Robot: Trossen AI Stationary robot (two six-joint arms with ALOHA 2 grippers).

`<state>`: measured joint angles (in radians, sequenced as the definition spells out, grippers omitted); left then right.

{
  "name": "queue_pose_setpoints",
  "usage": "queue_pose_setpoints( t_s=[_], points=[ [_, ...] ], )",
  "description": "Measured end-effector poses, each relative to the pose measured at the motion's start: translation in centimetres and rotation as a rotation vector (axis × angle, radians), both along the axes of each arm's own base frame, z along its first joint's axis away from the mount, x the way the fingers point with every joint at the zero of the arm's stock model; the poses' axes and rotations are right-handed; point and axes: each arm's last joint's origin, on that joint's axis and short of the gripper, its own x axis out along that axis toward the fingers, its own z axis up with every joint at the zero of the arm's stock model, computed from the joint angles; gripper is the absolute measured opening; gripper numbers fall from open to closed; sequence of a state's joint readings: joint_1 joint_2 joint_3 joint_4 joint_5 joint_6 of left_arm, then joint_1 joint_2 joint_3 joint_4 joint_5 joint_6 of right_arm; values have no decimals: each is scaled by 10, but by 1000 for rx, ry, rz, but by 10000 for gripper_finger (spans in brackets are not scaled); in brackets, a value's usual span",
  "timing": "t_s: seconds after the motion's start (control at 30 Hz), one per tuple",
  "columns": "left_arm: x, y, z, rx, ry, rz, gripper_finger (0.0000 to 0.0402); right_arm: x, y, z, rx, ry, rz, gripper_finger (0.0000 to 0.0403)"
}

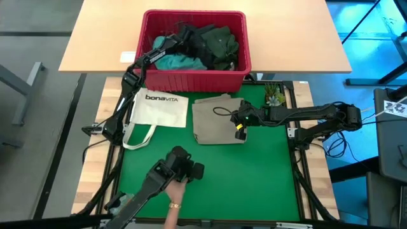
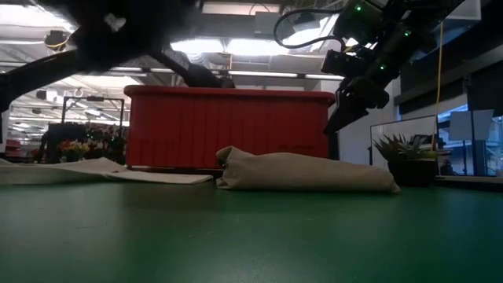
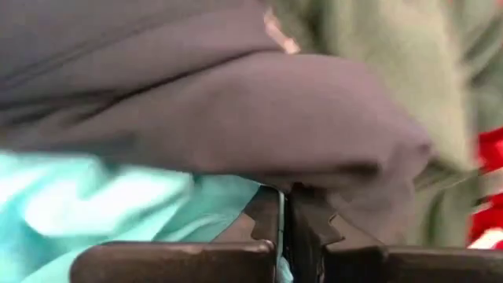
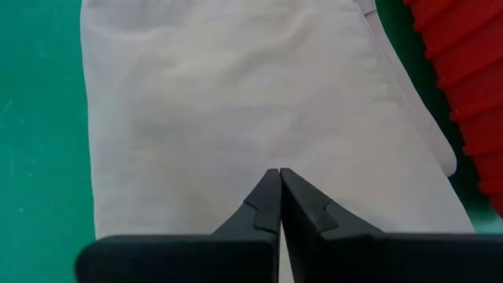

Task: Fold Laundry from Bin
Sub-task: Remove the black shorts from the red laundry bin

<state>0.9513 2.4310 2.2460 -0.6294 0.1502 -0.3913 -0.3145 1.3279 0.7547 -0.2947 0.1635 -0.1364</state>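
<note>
The red bin (image 1: 194, 79) stands at the table's far side and holds a dark grey garment (image 1: 191, 33), a turquoise one (image 1: 181, 62) and a dark green one (image 1: 222, 44). My left gripper (image 1: 183, 37) reaches into the bin from its left and is shut on the dark grey garment (image 3: 236, 102), with the turquoise cloth (image 3: 94, 212) beside it. A folded khaki garment (image 1: 217, 119) lies flat on the green mat. My right gripper (image 4: 279, 174) hangs shut just above the khaki garment (image 4: 259, 102), clear of it in the low view (image 2: 350, 106). My left gripper pinches a bulge of the dark grey garment (image 3: 330, 185) between its fingertips, slanting down into the bin from the table's left. One layer or several, I cannot tell. The cloth bunches over the fingertips, and the rest of it lies on the other laundry in the bin.
A white "bonaVITA" tote bag (image 1: 159, 108) lies flat on the mat left of the khaki garment. A small plant (image 1: 275, 94) stands at the mat's far right corner. At the near edge, a person's hand (image 1: 173, 207) is at a dark arm-like device (image 1: 178, 166).
</note>
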Motion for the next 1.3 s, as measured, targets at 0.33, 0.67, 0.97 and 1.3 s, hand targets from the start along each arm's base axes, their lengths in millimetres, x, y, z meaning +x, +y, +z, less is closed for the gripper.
queue_pose_setpoints(
  t_s=[0.33,0.67,0.97,1.3],
  points=[
    [4,0,63,168,-172,-17,2,0,0,0,-2,1,2,7],
    [10,-14,101,243,-312,-88,2,0,0,0,-2,1,2,7],
    [21,-50,127,305,-210,-249,2,0,0,1,-4,-2,2,7],
    [48,-120,132,363,169,-491,9,-4,1,12,-33,-49,12,7]
  ],
)
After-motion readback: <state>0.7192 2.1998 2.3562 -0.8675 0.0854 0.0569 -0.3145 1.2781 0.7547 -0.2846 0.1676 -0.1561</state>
